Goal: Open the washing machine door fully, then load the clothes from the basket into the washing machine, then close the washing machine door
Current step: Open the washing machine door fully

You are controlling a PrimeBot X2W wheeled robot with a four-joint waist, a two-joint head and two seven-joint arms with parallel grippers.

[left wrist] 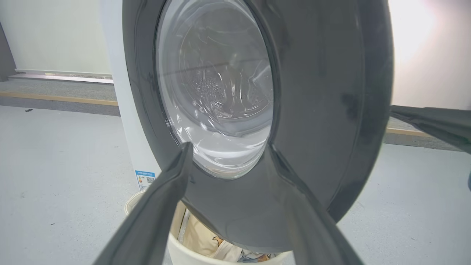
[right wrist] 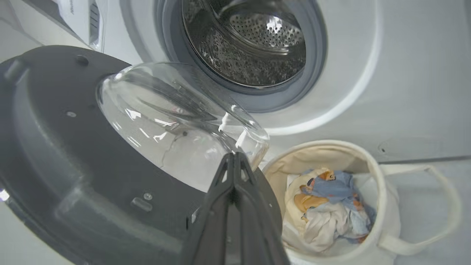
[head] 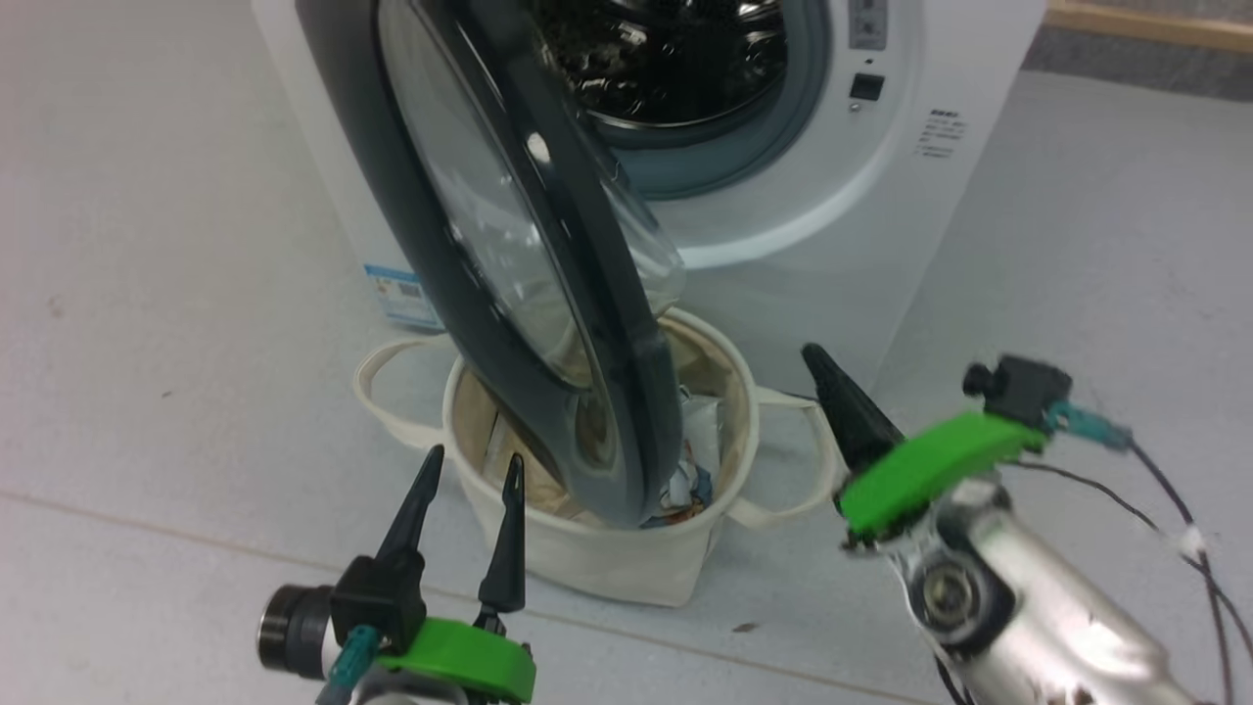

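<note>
washing machine door (head: 509,255) stands swung partway out from the white machine (head: 832,225), hinged at the machine's left side, its glossy black ring turned toward the robot's left and its clear glass bowl toward the robot's right; the steel drum (head: 666,59) lies open to view behind it. in the head view the door's lower edge hangs over the cream basket (head: 607,558), which sits on the grey floor (head: 147,294) just in front of the machine, near the blue label (head: 401,294). the clothes (head: 690,480), cream and blue with orange prints, lie heaped inside the basket.

the left gripper (head: 475,458) is low in front of the basket, its two dark fingers spread apart and holding nothing; its wrist view has the fingers framing the bottom of the door (left wrist: 323,110), and whether they touch it cannot be told. the right gripper (head: 814,357) is to the right of the basket, beside its right handle, fingers pressed together and empty.

in the right wrist view the closed tip (right wrist: 233,156) points at the door's (right wrist: 73,147) inner face just below the glass bowl, with the drum (right wrist: 250,40) above and the basket (right wrist: 390,206) and clothes (right wrist: 331,202) at lower right; contact with the door cannot be told
</note>
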